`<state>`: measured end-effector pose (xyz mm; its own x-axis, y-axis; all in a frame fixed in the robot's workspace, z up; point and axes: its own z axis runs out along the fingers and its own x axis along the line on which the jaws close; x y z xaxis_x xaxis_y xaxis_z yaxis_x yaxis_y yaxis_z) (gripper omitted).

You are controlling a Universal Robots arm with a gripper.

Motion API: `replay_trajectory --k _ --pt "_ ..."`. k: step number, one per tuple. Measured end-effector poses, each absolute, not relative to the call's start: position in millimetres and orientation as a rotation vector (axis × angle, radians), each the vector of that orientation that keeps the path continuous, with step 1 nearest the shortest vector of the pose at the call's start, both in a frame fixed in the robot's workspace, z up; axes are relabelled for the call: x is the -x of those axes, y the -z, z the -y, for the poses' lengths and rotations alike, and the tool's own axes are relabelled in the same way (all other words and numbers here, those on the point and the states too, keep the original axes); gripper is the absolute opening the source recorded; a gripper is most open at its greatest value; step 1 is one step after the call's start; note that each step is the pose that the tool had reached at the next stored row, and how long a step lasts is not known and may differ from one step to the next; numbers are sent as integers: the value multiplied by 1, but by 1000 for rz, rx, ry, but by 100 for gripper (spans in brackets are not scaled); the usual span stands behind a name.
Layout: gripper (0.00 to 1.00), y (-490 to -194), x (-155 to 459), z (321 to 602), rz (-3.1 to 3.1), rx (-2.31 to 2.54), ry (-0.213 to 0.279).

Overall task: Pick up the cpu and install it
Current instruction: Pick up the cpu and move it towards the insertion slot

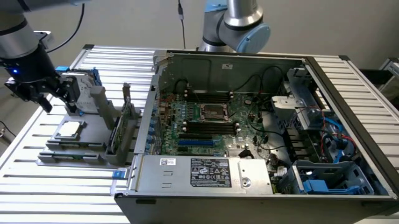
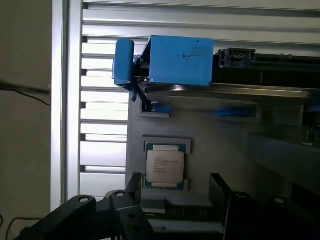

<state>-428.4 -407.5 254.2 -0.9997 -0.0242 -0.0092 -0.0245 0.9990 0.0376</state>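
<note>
Exterior view, working left to right from the grey moulded parts holder [image 1: 93, 156] that sits on the ribbed aluminium table [image 1: 37, 191]. Above the holder's far-left corner hangs the black two-fingered gripper [image 1: 58, 105], pointing downward, fingers spread wide, nothing between them. Below it and toward the camera, in a shallow square recess of the holder, lies the small flat cpu [image 1: 68, 129], pale silver-grey metal top facing up, touching nothing but its seat. Gripper and cpu are apart, with clear air between the fingertips and the chip. In the wrist view the cpu [image 2: 165, 166] lies just ahead of the gripper [image 2: 175, 187], roughly centred between the two dark fingers [image 2: 132, 184]. Printed lines run across its lid, a green board edge showing around the metal. The chip is near square; its slightly longer side seems to run from the fingers toward the blue plastic bracket [image 2: 180, 60]. At the holder's far end, beside the gripper, stands the rectangular silver hard drive [image 1: 84, 88] carrying that bracket. On the holder's right flank a green circuit card [image 1: 117, 133] stands on edge. To the right of the holder lies the open grey metal computer case [image 1: 349, 88], side panel off, motherboard exposed, with the dark square metal-framed socket [image 1: 213, 113] near the board's middle, well apart from the cpu.
</note>
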Motion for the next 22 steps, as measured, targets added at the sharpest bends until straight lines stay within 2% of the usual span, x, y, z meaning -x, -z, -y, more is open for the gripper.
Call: replay_trajectory --k 22 --pt "65 -218 425 417 -3151 38 -62"
